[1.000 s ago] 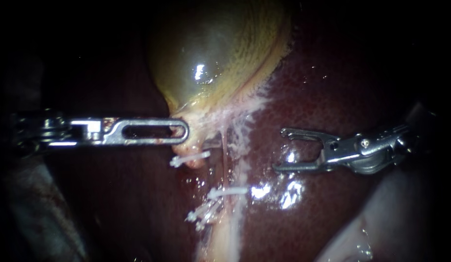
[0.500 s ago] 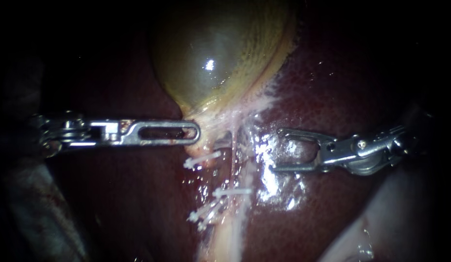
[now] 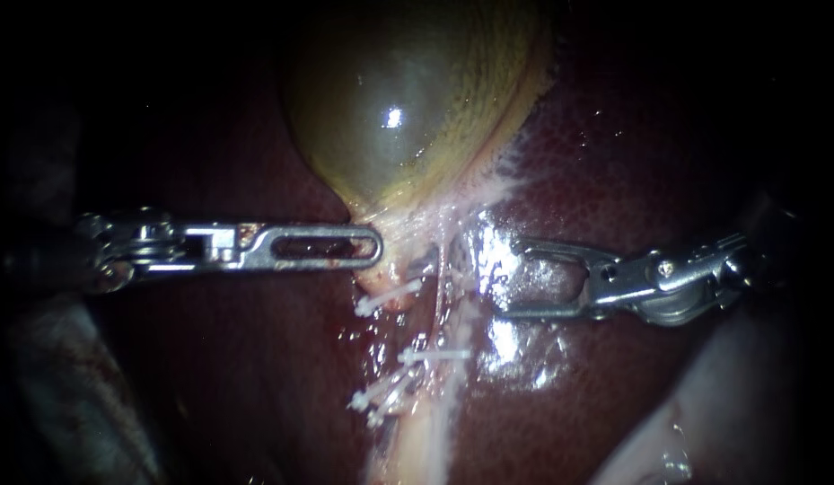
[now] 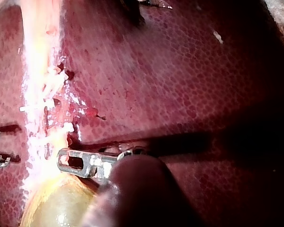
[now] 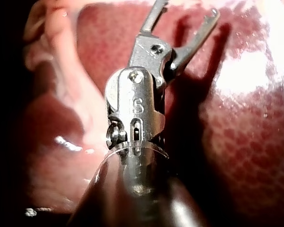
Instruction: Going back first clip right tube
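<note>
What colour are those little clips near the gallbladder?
The clips are white, clearest in the endoscope view.

two instruments: one left instrument (image 3: pixel 377 244) and one right instrument (image 3: pixel 506 278), each ending in a single pair of jaws, so two pairs of jaws. one gallbladder (image 3: pixel 408 99). one liver (image 3: pixel 632 162). white clips: one upper clip (image 3: pixel 390 294), one middle clip (image 3: pixel 434 356), and a lower cluster (image 3: pixel 376 400) of two or perhaps three, too tangled to count surely. at least four clips altogether.

edges: dark | light: centred, glints on wet liver (image 3: pixel 632 153)
</note>
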Robot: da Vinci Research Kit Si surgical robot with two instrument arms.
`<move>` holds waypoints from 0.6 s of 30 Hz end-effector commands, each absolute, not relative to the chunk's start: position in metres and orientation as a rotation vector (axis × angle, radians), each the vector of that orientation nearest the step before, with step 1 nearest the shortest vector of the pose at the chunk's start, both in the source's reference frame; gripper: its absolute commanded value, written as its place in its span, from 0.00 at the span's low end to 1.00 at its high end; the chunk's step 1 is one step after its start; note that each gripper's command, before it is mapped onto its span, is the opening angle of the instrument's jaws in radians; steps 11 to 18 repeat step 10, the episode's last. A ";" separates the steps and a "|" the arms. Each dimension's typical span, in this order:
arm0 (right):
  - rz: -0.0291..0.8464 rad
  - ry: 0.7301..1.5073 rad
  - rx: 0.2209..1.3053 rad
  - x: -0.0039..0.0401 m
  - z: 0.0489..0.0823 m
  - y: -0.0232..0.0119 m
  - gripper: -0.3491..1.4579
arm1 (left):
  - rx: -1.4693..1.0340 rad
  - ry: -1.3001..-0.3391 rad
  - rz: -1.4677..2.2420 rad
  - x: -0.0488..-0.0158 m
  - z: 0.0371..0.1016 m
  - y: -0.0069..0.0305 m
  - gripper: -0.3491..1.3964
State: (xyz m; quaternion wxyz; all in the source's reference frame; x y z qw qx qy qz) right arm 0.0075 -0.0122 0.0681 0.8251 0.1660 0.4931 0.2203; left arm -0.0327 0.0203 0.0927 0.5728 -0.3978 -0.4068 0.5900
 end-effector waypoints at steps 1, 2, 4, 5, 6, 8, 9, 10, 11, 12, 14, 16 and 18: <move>0.468 1.048 0.353 0.0075 0.0681 -0.0122 0.52 | -0.933 -0.954 1.384 -0.0327 0.0927 0.0203 0.00; 0.468 1.048 0.353 0.0075 0.0681 -0.0122 0.52 | -0.933 -0.954 1.384 -0.0327 0.0927 0.0203 0.00; 0.468 1.048 0.353 0.0075 0.0681 -0.0122 0.52 | -0.933 -0.954 1.384 -0.0326 0.0927 0.0203 0.00; 0.468 1.048 0.353 0.0075 0.0681 -0.0122 0.52 | -0.933 -0.954 1.384 -0.0327 0.0927 0.0203 0.00; 0.468 1.048 0.353 0.0075 0.0681 -0.0122 0.52 | -0.933 -0.954 1.384 -0.0327 0.0927 0.0203 0.00; 0.468 1.048 0.353 0.0075 0.0681 -0.0122 0.52 | -0.933 -0.954 1.384 -0.0326 0.0926 0.0203 0.00; 0.468 1.048 0.353 0.0075 0.0681 -0.0122 0.52 | -0.933 -0.954 1.384 -0.0326 0.0926 0.0203 0.00; 0.469 1.048 0.353 0.0075 0.0680 -0.0122 0.52 | -0.933 -0.954 1.383 -0.0327 0.0926 0.0203 0.00; 0.469 1.048 0.353 0.0075 0.0680 -0.0122 0.52 | -0.933 -0.954 1.383 -0.0327 0.0926 0.0203 0.00; 0.469 1.048 0.353 0.0075 0.0680 -0.0122 0.52 | -0.933 -0.954 1.383 -0.0327 0.0926 0.0203 0.00; 0.469 1.048 0.353 0.0075 0.0680 -0.0122 0.52 | -0.933 -0.954 1.383 -0.0327 0.0926 0.0203 0.00; 0.469 1.048 0.353 0.0075 0.0680 -0.0122 0.52 | -0.933 -0.954 1.383 -0.0327 0.0926 0.0203 0.00; 0.469 1.048 0.353 0.0075 0.0680 -0.0122 0.52 | -0.933 -0.954 1.383 -0.0327 0.0926 0.0203 0.00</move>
